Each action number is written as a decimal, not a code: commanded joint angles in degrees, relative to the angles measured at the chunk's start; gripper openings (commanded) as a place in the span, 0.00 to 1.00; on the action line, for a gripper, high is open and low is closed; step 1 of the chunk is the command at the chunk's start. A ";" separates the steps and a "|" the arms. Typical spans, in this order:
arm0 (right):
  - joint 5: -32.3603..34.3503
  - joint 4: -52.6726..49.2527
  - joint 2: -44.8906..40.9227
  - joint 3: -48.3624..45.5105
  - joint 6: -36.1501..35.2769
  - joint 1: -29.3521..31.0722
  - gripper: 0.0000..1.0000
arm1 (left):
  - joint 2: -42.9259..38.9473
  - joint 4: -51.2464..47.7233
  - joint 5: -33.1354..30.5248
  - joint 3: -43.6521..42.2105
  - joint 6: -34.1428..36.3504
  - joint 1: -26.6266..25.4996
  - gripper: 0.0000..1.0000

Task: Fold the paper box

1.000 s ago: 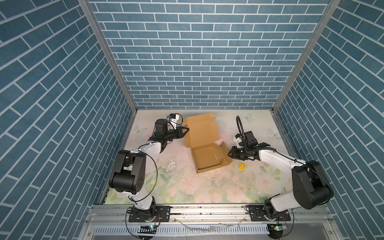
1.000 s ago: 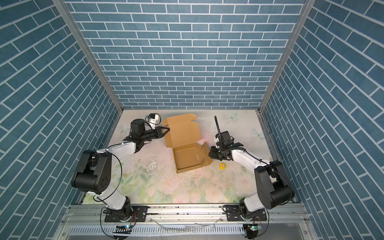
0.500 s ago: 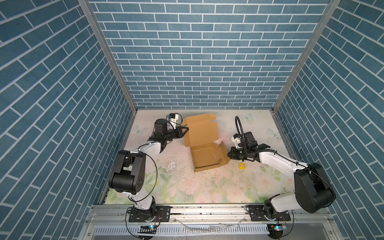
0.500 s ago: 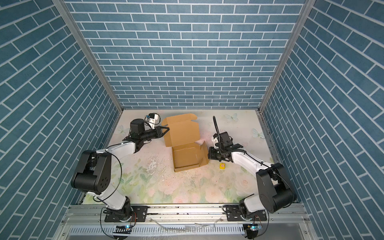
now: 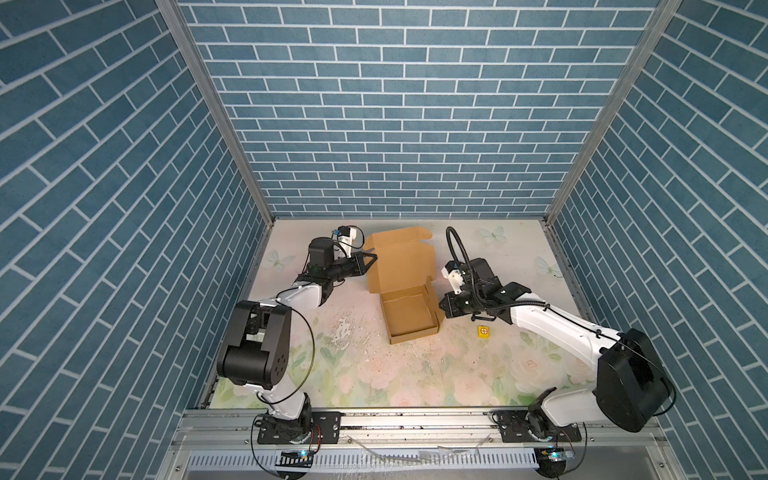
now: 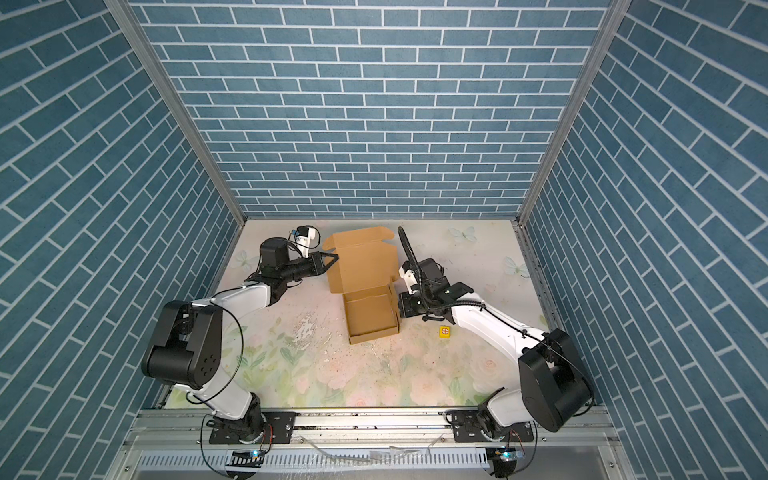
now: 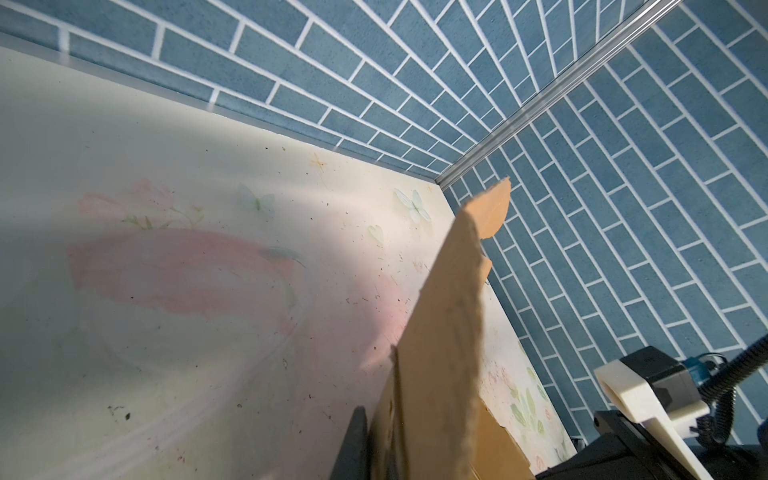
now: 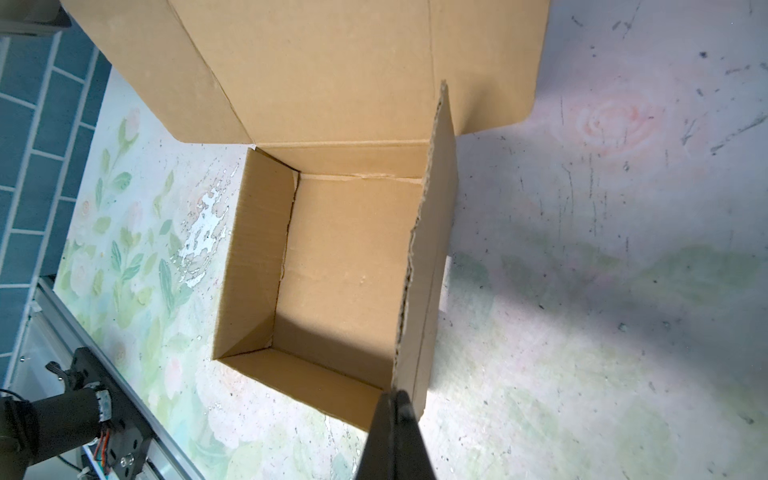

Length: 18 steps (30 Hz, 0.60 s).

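Note:
The brown paper box (image 5: 409,316) (image 6: 370,311) sits mid-table as an open tray, its lid (image 5: 399,262) spread toward the back wall. My left gripper (image 5: 371,258) (image 6: 333,259) is shut on the lid's left edge. In the left wrist view the cardboard (image 7: 449,332) runs between the jaws beside one dark finger (image 7: 353,449); the other finger is hidden. My right gripper (image 5: 442,309) (image 6: 400,309) is shut, its joined tips (image 8: 395,397) touching the near end of the tray's upright right wall (image 8: 432,232), with nothing between them.
A tiny yellow cube with a red crossed circle (image 5: 483,331) (image 6: 444,331) lies on the floral table just right of the box, under the right forearm. Blue brick walls close in three sides. A worn white patch (image 5: 345,328) marks the table left of the tray.
The right gripper has shut and moved left against the box. The tray's right wall, which leaned outward, now stands upright. The left gripper has kept its hold on the lid.

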 commanded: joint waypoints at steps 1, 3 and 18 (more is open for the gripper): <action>3.75 -2.22 2.17 2.42 -2.58 1.78 0.00 | -1.33 -0.10 0.92 -0.46 -0.03 -0.26 0.11; 5.20 -2.80 3.34 2.99 -2.49 2.36 0.00 | -1.66 -0.37 0.64 -0.54 -0.63 -0.26 0.14; 11.40 -4.78 4.62 4.97 -1.96 3.20 0.00 | -13.63 -42.44 -3.94 9.03 8.24 7.30 0.66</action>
